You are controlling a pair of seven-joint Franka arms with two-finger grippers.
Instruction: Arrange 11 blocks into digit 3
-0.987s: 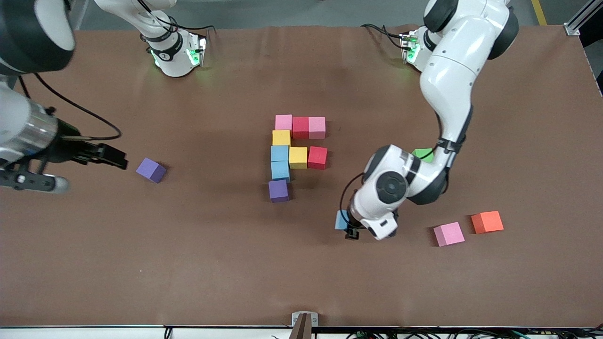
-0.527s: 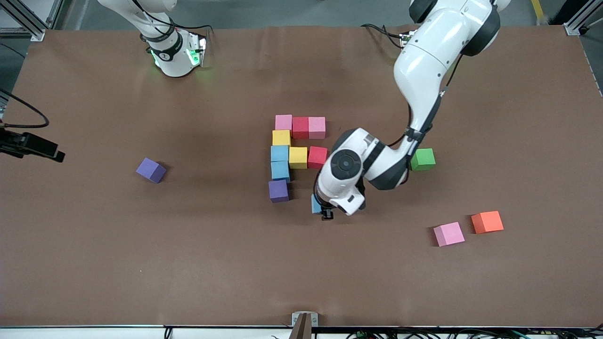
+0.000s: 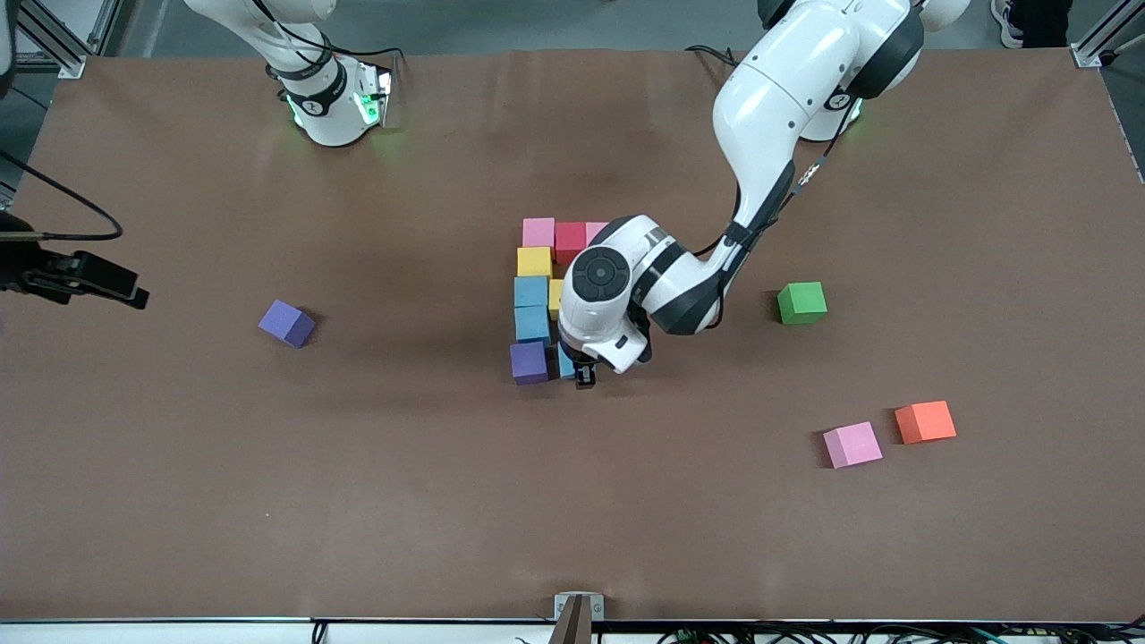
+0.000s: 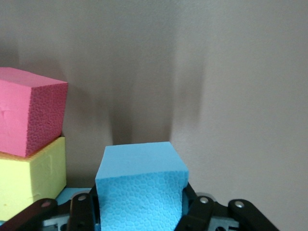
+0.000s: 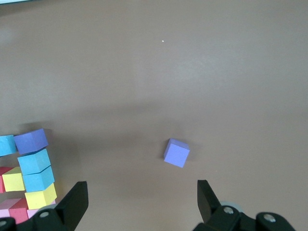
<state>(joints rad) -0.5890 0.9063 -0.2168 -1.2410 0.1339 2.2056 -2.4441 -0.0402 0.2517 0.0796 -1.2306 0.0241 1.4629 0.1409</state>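
Landmark: the purple block (image 3: 529,362) that ends the figure's column on the side nearest the front camera.
Left claw (image 3: 578,370): clenched on a light blue block (image 4: 141,187), low over the tabletop (image 3: 358,492) just beside the landmark, on the side toward the left arm's end.
Change, left claw: a second ago it carried the light blue block well away from the landmark, nearer the front camera and toward the left arm's end; half a second ago it was closer; now the block sits right against the landmark.
Right claw (image 5: 139,202): released, fingers spread wide, up over the right arm's end of the tabletop, well apart from the landmark; that arm waits.
Change, right claw: it has drawn back toward the tabletop's edge since a second ago.
Digit 3 (image 3: 546,286): partly built, partly covered by the left arm; the column of pink, yellow, two light blue and the landmark shows, with a red block at the farthest row.
Stray purple block (image 3: 287,323): toward the right arm's end, well apart from the landmark, unmoved.
Green block (image 3: 801,302): toward the left arm's end, unmoved, now uncovered by the arm.
Pink block (image 3: 852,444): nearer the front camera than the landmark, beside the orange cube (image 3: 925,421), both unmoved.
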